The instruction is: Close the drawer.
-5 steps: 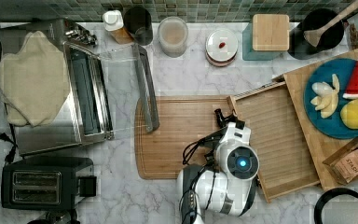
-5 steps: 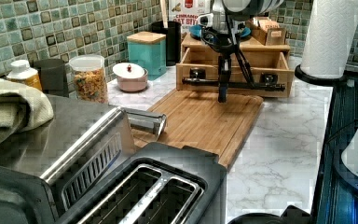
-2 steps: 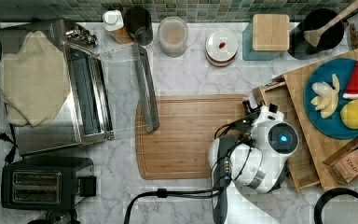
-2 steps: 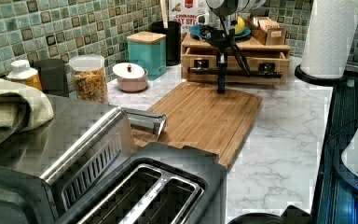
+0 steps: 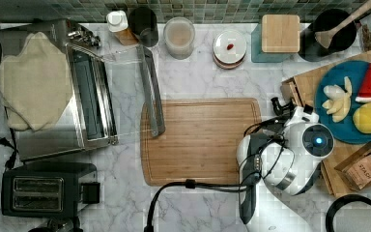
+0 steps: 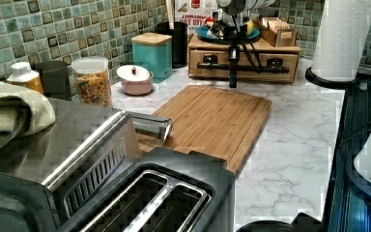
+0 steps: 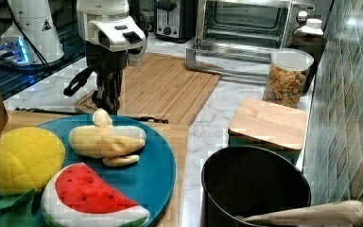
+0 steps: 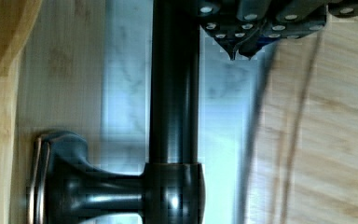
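pushing step looked all but finished: drawer sat flush or nearly so in its wooden stand, under the blue plate, at the far end of the cutting board. gripper hung straight down right at the dark bar handle. fingers met at the tips beside the bar, gripping nothing. called next for a last gentle nudge if any gap remained, then a clean backing off over the board.
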`<state>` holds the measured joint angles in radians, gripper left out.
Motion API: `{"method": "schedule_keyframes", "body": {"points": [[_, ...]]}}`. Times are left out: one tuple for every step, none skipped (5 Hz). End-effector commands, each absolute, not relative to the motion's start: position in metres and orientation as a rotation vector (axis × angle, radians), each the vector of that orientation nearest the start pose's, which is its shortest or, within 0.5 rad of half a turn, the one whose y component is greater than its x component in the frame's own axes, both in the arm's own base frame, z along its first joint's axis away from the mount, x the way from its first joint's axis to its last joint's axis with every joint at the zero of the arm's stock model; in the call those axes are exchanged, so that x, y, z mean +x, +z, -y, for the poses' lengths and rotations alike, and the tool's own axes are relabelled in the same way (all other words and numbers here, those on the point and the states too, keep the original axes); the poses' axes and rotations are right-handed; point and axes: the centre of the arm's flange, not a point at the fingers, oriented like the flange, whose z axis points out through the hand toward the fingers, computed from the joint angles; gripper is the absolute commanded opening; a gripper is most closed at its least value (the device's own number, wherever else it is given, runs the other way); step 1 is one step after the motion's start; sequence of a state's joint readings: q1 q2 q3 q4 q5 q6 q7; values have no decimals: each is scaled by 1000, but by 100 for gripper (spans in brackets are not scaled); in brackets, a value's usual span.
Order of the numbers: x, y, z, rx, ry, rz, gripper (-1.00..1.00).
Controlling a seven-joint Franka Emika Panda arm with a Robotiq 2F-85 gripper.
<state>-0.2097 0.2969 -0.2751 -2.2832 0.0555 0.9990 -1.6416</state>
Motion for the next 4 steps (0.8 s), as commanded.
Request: {"method": "schedule_keyframes", "body": {"points": [[473,333,397,-3395,-145,330,-100],[475,354,394,-3398,-73,294,-100],[475,354,394,-3397,-72,295,-100],[476,354,394,-3397,-73,294,-100]]}}
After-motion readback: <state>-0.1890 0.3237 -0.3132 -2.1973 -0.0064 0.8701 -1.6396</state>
